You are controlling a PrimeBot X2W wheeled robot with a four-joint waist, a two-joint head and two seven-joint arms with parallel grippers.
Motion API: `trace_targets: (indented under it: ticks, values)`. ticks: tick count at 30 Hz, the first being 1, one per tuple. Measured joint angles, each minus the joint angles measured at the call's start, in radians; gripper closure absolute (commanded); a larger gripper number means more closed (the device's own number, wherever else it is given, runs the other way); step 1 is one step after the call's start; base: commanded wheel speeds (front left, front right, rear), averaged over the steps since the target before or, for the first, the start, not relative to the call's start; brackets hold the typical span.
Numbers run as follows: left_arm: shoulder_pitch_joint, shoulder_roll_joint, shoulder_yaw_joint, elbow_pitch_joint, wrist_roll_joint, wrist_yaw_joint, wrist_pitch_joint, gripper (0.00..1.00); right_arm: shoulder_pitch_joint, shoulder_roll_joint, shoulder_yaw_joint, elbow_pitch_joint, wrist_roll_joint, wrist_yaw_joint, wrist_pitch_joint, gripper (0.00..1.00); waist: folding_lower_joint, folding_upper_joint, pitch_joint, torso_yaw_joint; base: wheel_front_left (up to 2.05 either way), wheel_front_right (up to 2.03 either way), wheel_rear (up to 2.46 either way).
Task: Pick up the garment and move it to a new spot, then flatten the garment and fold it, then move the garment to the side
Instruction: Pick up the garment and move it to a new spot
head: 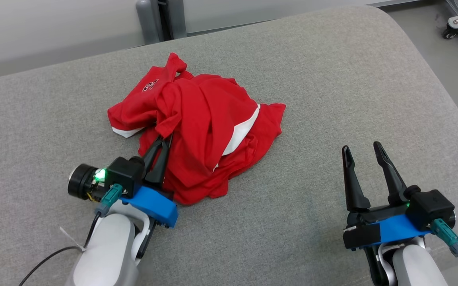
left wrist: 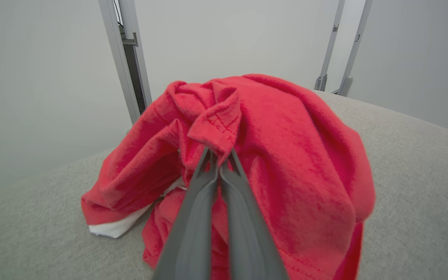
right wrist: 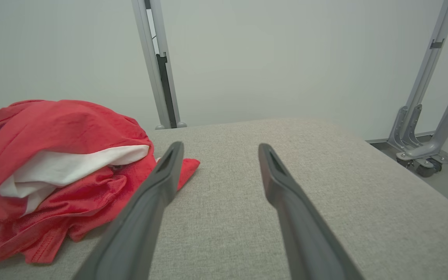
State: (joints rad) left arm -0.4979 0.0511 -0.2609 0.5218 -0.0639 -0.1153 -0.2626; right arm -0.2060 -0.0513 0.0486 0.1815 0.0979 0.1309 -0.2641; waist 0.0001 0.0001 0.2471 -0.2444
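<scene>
Left gripper [head: 163,138]: fingers [left wrist: 196,202] pressed together, tips pinching a hemmed fold of the red garment [head: 205,119]. The rest of the cloth lies crumpled beyond the tips and to both sides of them, on the grey cushion [head: 332,79].

Right gripper [head: 361,147]: fingers [right wrist: 154,194] spread wide over bare cushion, not touching the cloth. The garment lies off to their left.

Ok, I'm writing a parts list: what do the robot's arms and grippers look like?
The left gripper and right gripper each have two long tapered dark fingers on a blue mount, a black camera block with a green light, and a teal connector with a black cable. The forearms are pale.
</scene>
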Motion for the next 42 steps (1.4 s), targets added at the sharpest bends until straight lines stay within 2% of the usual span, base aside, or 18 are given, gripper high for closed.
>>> trace_targets:
  ticks: [8,23,29,36,42]
  values:
    - [-0.092,-0.001,-0.034,-0.086,0.009,-0.003,0.000,1.00,-0.004,0.000,-0.006,0.004,0.007,0.000,0.000,0.00,0.0000,0.0000,-0.010,0.009,0.00,0.00,0.00]
    - [-0.504,-0.002,-0.107,-0.158,0.003,-0.011,0.000,1.00,0.001,0.000,-0.006,0.011,0.038,0.000,0.000,0.00,0.0000,0.0000,-0.035,-0.035,0.00,0.00,0.00]
    - [-0.556,-0.002,-0.106,-0.177,-0.005,-0.011,0.000,1.00,0.008,0.000,-0.016,0.008,0.041,0.000,0.000,0.00,0.0000,0.0000,-0.037,-0.034,0.00,0.00,0.00]
    - [-0.550,0.002,-0.098,-0.195,-0.007,-0.008,0.000,1.00,0.014,0.000,-0.027,0.002,0.038,0.000,0.000,0.00,-0.0001,0.0000,-0.042,0.011,0.00,0.00,0.00]
    - [-0.532,0.013,-0.089,-0.204,-0.013,-0.001,0.000,1.00,0.021,0.001,-0.034,-0.005,0.025,0.000,0.000,0.00,0.0000,0.0000,-0.045,0.096,0.00,0.00,0.00]
